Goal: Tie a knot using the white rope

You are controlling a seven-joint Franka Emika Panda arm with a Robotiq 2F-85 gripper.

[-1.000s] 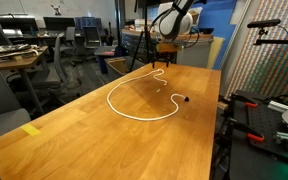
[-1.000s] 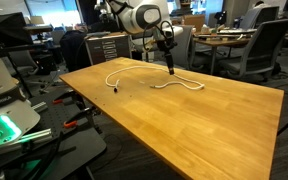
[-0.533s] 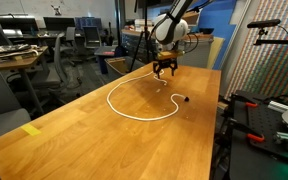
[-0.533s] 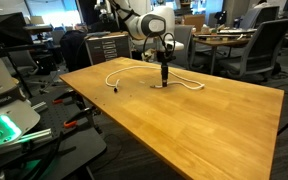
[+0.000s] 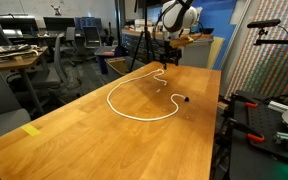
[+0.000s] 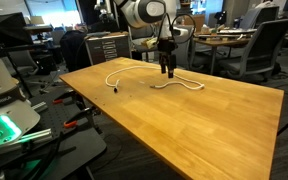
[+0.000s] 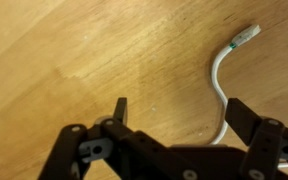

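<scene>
The white rope lies in a wide open loop on the wooden table, with its black tip near the table's right edge. It also shows as a wavy line in an exterior view, the rope. My gripper hangs open a little above the rope's far end, also seen in an exterior view as the gripper. In the wrist view the gripper holds nothing. The rope runs just inside the right finger, and its pale end lies ahead.
Office chairs and desks stand beyond the table's far side. A patterned panel and a cart with tools stand beside one long edge. Equipment with a green light sits off the same edge.
The gripper dropped close to the rope's far end half a second ago and has since risen a little. Its jaws stayed open. The rope has not moved.
</scene>
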